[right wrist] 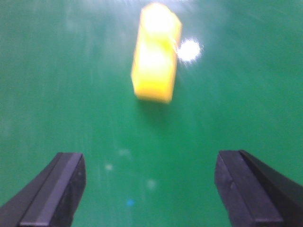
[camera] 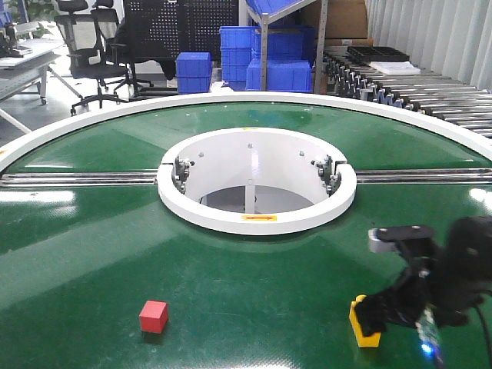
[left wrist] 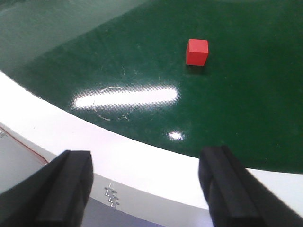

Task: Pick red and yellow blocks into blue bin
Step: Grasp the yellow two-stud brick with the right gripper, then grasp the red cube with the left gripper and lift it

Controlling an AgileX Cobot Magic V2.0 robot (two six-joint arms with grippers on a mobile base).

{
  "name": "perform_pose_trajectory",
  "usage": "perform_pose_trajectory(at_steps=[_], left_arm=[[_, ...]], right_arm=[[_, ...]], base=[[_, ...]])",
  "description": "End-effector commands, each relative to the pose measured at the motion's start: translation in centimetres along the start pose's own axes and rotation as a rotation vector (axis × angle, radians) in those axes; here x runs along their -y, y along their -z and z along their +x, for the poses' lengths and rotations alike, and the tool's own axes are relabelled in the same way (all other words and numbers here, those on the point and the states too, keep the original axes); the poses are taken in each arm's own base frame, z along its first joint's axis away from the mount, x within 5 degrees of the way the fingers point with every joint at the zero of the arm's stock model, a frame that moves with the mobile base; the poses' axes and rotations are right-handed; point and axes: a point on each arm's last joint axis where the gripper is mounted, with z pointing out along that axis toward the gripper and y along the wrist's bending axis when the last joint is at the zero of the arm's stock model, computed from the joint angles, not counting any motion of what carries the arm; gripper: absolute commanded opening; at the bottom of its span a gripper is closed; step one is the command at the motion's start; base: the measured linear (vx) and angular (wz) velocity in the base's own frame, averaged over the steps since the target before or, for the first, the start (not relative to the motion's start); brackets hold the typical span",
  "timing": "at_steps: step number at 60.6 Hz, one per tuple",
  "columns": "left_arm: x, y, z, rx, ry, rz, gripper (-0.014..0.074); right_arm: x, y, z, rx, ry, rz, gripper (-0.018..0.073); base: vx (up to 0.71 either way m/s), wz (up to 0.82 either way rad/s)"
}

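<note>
Because the front view takes in much of the green table [camera: 92, 254], it shows how the work is split. The red cube [camera: 154, 316] sits alone at lower left, clear of everything. The yellow brick [camera: 361, 330] lies at lower right, partly covered by the dark right arm [camera: 430, 280] leaning over it, presumably to line up a pick. A white ring [camera: 257, 219] marks the table's centre, and blue crates [camera: 234, 50] are stacked far behind at the top. None of them reads as the blue bin, which I cannot find in any view. From the left wrist, the left gripper [left wrist: 147, 187] hangs over the white table rim [left wrist: 142, 161] with jaws spread wide and nothing between them. The red cube is well ahead at upper right, so this arm looks to be waiting its turn. From the right wrist, the right gripper [right wrist: 147, 189] is likewise wide open and empty. The yellow brick, blurred, lies on the green at upper centre, ahead of the jaws and roughly centred between them, which suits a straight advance before closing.
</note>
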Motion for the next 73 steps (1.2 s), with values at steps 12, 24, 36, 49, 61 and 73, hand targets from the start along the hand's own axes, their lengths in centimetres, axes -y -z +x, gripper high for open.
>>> perform_pose_trajectory(at_steps=[12,24,36,49,61,73], left_arm=[[0.2,0.4,-1.3,0.086,0.004,0.013,0.0566],[0.2,0.4,-1.3,0.086,0.003,0.014,0.0566],[0.2,0.4,-1.3,0.087,-0.016,0.011,0.0566],[0.2,0.4,-1.5,0.11,-0.008,0.018,0.0566],[0.9,-0.9,-2.5,0.103,-0.06,0.104,0.0566],[2.8,-3.9,-4.8,0.041,-0.162,0.275,0.0566]], right_arm=[[0.2,-2.7,-4.5,0.063,0.024,0.009,0.0594],[0.4,-5.6,-5.3,0.022,0.034,0.018,0.0587],[0.5,-6.0,-5.4,0.019,0.034,0.018,0.0433],[0.6,-4.5,-5.8,0.062,0.056,0.04,0.0325],[0.2,0.7,-5.8,0.148,0.083,0.03,0.0325],[-0.9,6.8,-2.1,0.224,0.166,-0.037,0.0325]], base=[[0.0,0.0],[0.0,0.0],[0.0,0.0],[0.0,0.0],[0.0,-0.01],[0.0,0.0]])
